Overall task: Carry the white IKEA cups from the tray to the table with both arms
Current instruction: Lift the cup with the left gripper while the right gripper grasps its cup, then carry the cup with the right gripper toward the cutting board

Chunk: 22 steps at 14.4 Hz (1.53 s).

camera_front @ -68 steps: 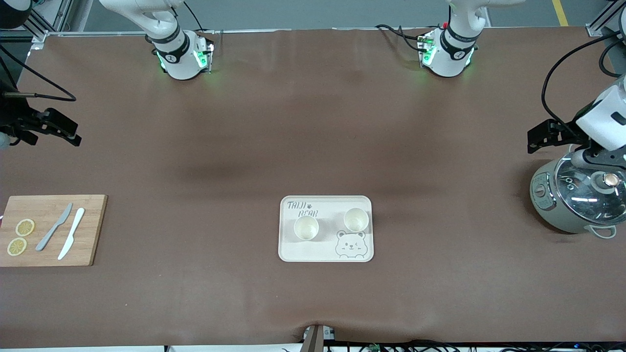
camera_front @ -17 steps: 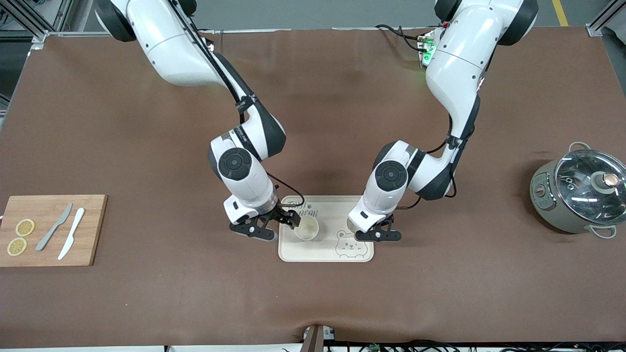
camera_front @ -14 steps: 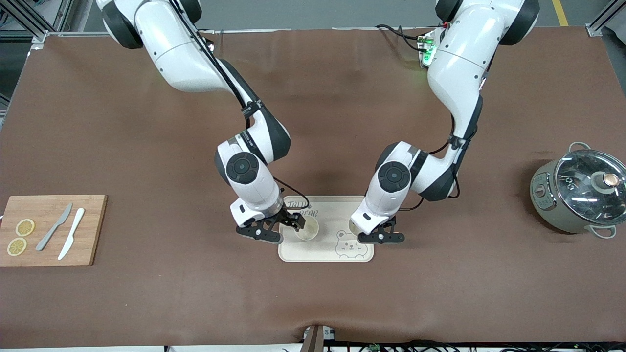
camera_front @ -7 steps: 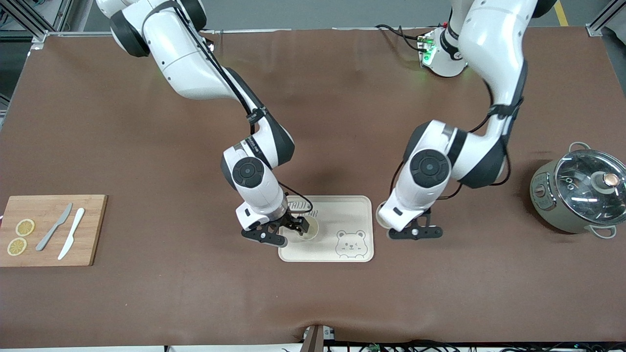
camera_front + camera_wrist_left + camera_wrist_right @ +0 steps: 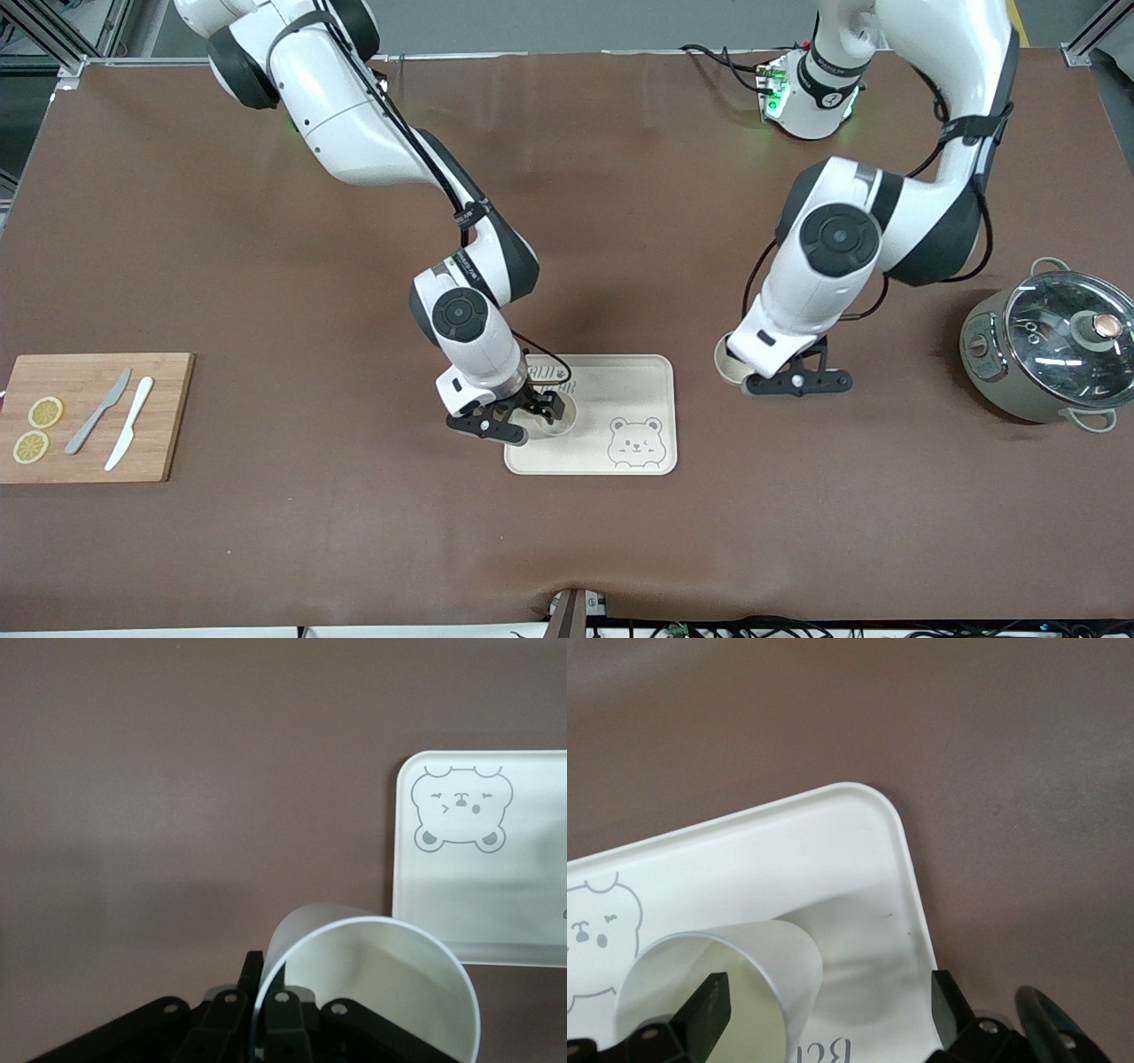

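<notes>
The left gripper (image 5: 764, 378) had its fingers closed on one white cup (image 5: 730, 364) over bare table, at about two o'clock from the bear-printed tray (image 5: 651, 377) — nothing stood between them. The right gripper (image 5: 532, 418) straddled the other cup (image 5: 561, 419), still on the tray; it did not pinch it yet. The cooker pot (image 5: 1045, 347) sat at three o'clock, the cutting board (image 5: 164, 416) with knives (image 5: 113, 423) at nine — both well apart.
</notes>
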Each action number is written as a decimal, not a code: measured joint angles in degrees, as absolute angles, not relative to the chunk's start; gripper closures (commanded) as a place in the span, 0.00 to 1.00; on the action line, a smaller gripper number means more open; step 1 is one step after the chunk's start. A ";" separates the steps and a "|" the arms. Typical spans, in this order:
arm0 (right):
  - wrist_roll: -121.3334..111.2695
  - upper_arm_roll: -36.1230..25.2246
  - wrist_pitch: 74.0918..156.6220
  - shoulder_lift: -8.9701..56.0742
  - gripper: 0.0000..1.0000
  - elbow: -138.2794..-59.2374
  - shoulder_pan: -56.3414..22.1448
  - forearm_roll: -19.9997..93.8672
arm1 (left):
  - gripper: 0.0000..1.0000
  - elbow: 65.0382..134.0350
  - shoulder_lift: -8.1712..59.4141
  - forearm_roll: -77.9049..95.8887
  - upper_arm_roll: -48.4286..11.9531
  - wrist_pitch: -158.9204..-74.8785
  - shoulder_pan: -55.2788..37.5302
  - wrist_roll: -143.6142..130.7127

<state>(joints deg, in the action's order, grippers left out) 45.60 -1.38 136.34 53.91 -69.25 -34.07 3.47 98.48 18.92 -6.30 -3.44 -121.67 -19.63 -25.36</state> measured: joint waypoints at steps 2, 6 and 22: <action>45.62 -1.38 136.35 54.17 0.00 -69.25 -34.18 3.46 | 1.00 107.77 12.94 -0.63 -3.47 -127.40 -17.09 -20.24; 45.62 -1.39 136.57 54.35 0.00 -69.24 -34.25 3.46 | 1.00 119.67 5.48 5.70 -3.46 -130.33 -12.59 -9.72; 45.81 -1.38 139.39 54.73 1.00 -69.30 -34.67 3.45 | 1.00 131.56 11.62 5.75 -3.79 -146.78 -12.35 -8.82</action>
<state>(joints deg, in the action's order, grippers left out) 45.81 -1.38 139.39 54.73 -69.30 -34.67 3.45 131.56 11.62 5.75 -3.79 -146.78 -12.35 -8.82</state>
